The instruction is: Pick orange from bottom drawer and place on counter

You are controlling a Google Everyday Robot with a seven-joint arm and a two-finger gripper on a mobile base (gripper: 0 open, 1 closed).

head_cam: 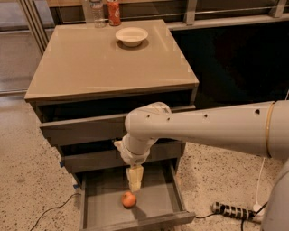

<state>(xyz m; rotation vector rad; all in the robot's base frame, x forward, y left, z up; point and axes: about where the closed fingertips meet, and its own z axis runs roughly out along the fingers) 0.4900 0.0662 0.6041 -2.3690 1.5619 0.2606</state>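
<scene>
The orange lies on the grey floor of the open bottom drawer, near its middle front. My gripper hangs straight down from the white arm, its cream-coloured tip just above and slightly right of the orange, not touching it. The beige counter tops the grey cabinet above.
A white bowl sits at the back of the counter, with a red soda can and a clear bottle behind it. A power strip and cables lie on the speckled floor to the right. The two upper drawers are slightly ajar.
</scene>
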